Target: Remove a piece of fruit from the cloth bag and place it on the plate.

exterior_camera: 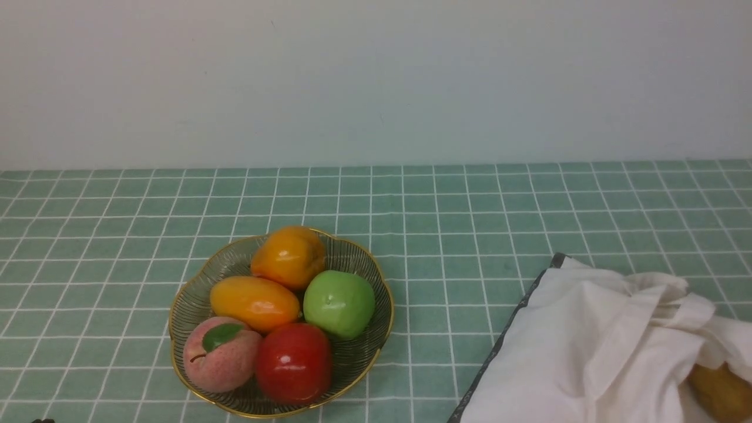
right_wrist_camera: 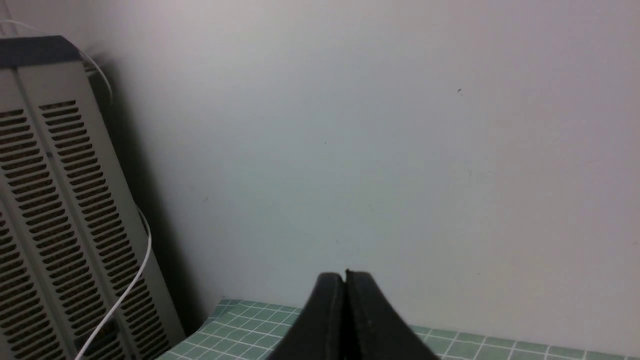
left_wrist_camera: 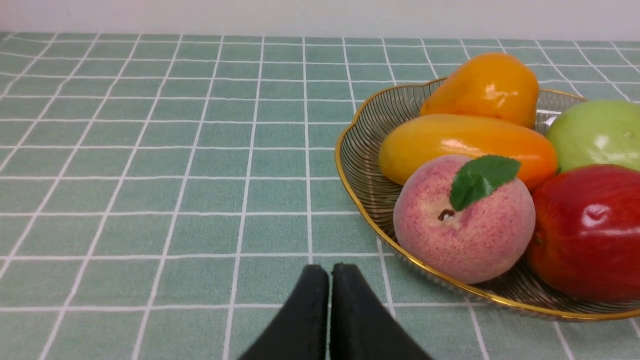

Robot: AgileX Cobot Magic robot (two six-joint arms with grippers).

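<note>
While pressed together, left gripper (left_wrist_camera: 329, 272) empty, right gripper (right_wrist_camera: 345, 280) likewise.

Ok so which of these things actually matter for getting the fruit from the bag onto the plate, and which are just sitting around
Part of the job:
- piece of fruit, brownish, at the bag's mouth
- cloth bag
- plate

Just lying about:
- rounder orange fruit
- green apple
- red apple
- peach
- oval yellow-orange fruit, already on the plate

Non-task stuff: fruit, cloth, wall unit

Green apple (exterior_camera: 339, 304), red apple (exterior_camera: 293, 362), peach w/ leaf (exterior_camera: 221, 354), squat orange fruit (exterior_camera: 288, 257) bunched together; green checked tablecloth (exterior_camera: 117, 235); grey vented unit (right_wrist_camera: 55, 210) w/ white cable (right_wrist_camera: 131, 285) by wall.
</note>
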